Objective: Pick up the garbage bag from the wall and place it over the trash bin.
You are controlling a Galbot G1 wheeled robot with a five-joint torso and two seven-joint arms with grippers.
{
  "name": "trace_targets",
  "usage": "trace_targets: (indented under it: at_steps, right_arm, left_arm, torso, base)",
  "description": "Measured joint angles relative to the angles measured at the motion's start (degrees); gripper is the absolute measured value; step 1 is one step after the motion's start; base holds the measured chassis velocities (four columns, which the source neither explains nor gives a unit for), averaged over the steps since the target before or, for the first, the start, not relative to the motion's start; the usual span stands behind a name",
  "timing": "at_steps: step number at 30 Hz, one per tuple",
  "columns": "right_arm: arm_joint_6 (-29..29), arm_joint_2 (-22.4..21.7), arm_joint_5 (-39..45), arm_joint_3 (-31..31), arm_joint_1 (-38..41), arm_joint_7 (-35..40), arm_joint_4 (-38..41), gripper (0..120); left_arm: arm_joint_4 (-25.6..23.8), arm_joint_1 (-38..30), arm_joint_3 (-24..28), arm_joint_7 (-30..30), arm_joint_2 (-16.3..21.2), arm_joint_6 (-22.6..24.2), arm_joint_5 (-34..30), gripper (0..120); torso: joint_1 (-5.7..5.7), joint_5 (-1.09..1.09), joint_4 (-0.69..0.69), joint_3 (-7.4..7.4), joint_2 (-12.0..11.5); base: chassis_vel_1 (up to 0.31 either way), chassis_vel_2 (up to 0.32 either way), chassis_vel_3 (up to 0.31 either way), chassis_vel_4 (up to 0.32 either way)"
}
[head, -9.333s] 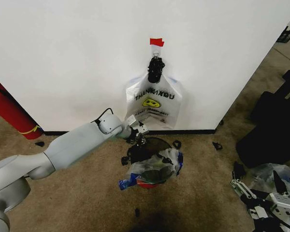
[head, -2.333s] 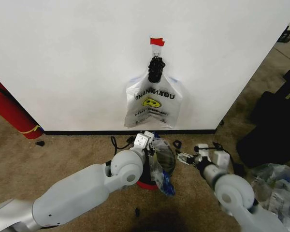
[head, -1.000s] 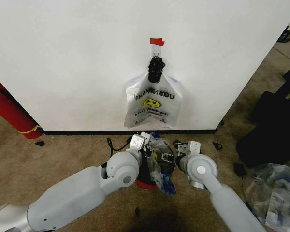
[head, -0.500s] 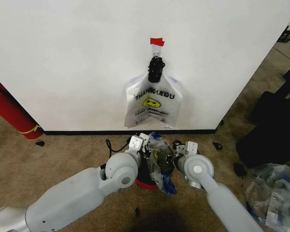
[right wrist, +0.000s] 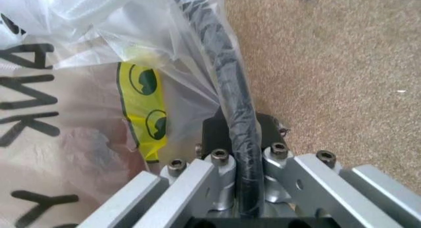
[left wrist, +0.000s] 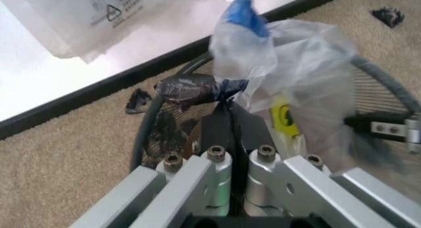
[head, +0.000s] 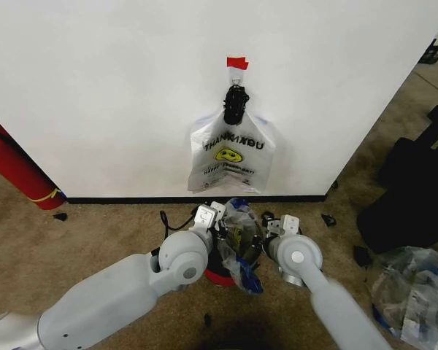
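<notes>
thin see-through plastic garbage bag [head: 241, 240]: clear film, blue handles and edges, black lettering, yellow patch with black marks inside
small round black trash bin [head: 217, 274]: black mesh wall and rim, red base
flat white bag on wall [head: 230, 159]: white, black lettering, yellow smiley
tape above bag [head: 237, 63]: red
wall [head: 117, 95]: white, black baseboard
carpet floor [head: 95, 233]: tan-brown
fire extinguisher [head: 14, 171]: red, yellow band
left gripper [left wrist: 231, 127]: black pads, silver links
right gripper [right wrist: 240, 132]: black pads, silver links
</notes>
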Motion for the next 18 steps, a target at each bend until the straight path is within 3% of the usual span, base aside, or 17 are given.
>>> trace_targets:
  at_steps: [18]
  right_arm:
    - [5.0,-0.5,-6.9,8.9,-10.6,-15.7,4.6,0]
  left_arm:
    - [-1.9,1.9,-6.2,1.5,6.9,-0.7,-1.8,0]
  torso:
    - [0.0,0.0,0.01,0.0,0.0]
  base:
    - [0.0,0.0,0.0,0.0]
